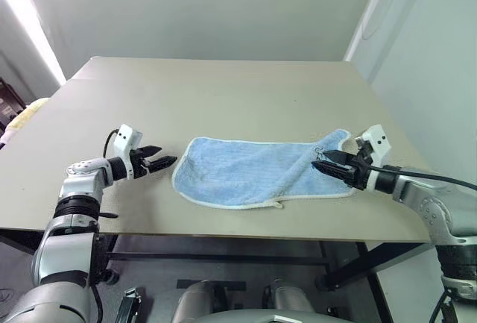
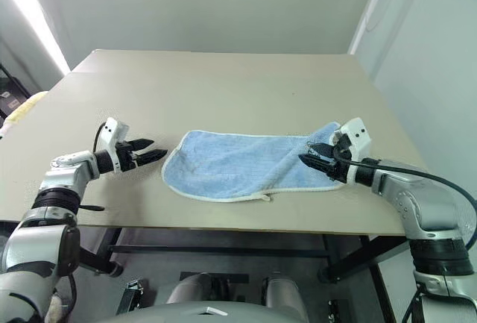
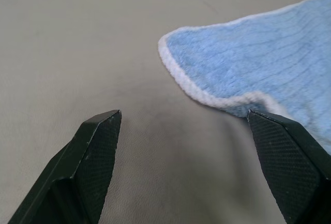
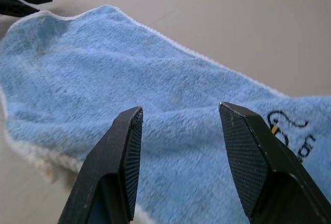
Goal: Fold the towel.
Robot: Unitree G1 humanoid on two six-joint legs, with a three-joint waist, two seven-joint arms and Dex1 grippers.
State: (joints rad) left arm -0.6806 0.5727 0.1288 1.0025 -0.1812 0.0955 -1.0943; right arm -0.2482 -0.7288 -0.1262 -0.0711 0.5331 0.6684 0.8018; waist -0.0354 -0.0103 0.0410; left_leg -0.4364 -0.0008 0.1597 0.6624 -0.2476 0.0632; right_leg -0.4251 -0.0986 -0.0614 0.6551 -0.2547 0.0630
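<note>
End effectors, two: the left end effector (image 1: 170,162) stands wide apart and empty just off the left end of the towel (image 1: 253,170), its fingertips (image 3: 101,131) low over the bare table (image 1: 223,92), while the right end effector (image 1: 319,164) hovers part open over the towel's right end with nothing between its fingers, beside the dark stitched mark (image 4: 289,125). Towel, light blue, white-edged: lies spread across the near middle of the table, right end slightly rumpled, small loop (image 1: 279,204) at the near edge. We judge the step to be taking hold at both ends; we would pinch each end well inside the white edging, lift evenly, and carry one end squarely over the other.
</note>
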